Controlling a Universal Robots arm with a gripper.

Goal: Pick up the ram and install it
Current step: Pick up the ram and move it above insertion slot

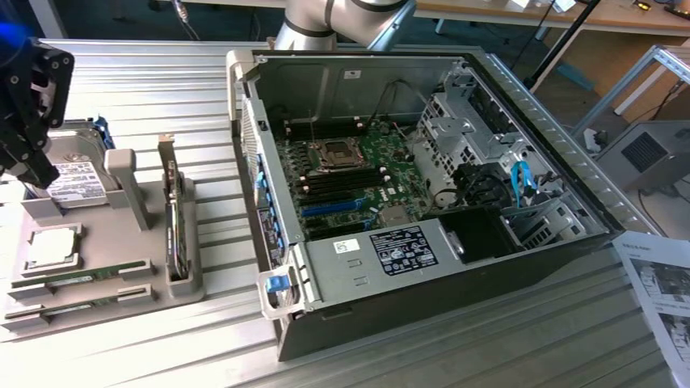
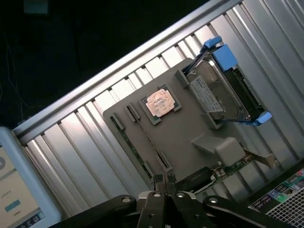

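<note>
- Green ram [image 1: 77, 280] lies in the grey tray [image 1: 32, 327] on the worktop [image 1: 161, 81], beside the open case [image 1: 313, 81]
- Your pincer [image 2: 164, 179] is closed together, empty, above that tray
- Likely light, stiff and fragile: take its long edges, off the chips

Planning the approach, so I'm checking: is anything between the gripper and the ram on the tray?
Nothing visible blocks it. The shut gripper hangs over the tray. The ram lies uncovered in the tray, with nothing lying between them.
</note>
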